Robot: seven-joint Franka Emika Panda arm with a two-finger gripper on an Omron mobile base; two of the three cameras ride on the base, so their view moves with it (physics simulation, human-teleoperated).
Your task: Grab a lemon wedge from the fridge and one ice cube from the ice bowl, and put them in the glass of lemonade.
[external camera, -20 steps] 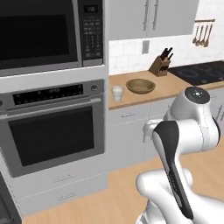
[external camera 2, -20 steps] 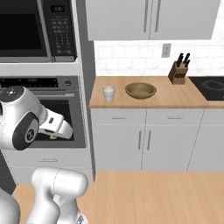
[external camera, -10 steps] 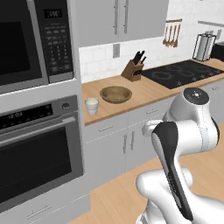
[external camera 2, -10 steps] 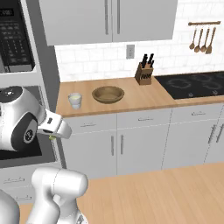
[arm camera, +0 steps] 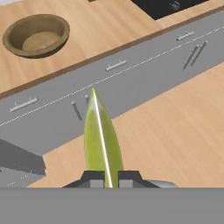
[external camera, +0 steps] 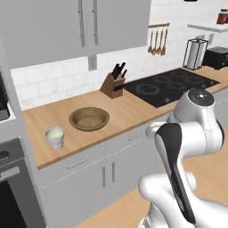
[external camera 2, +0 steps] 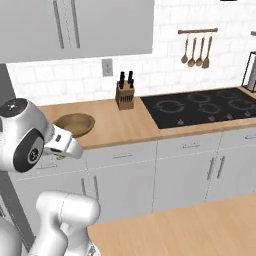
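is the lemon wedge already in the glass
No, the lemon wedge is clamped between the gripper fingertips out over the floor, while the glass stands on the counter beside the bowl.

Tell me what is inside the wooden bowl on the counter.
The wooden bowl shows a bare brown bottom in the hand view, with no ice cube that can be made out. Its near wall hides a strip of the inside.

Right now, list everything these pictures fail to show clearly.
- Gripper: in the hand view its body is cut off by the bottom edge; it is shut on the yellow-green lemon wedge.
- Wide brown wooden bowl: in the right base view the white arm covers its left part; ice cubes cannot be made out.
- Short clear glass of pale lemonade: in the left base view, too small to judge the level.
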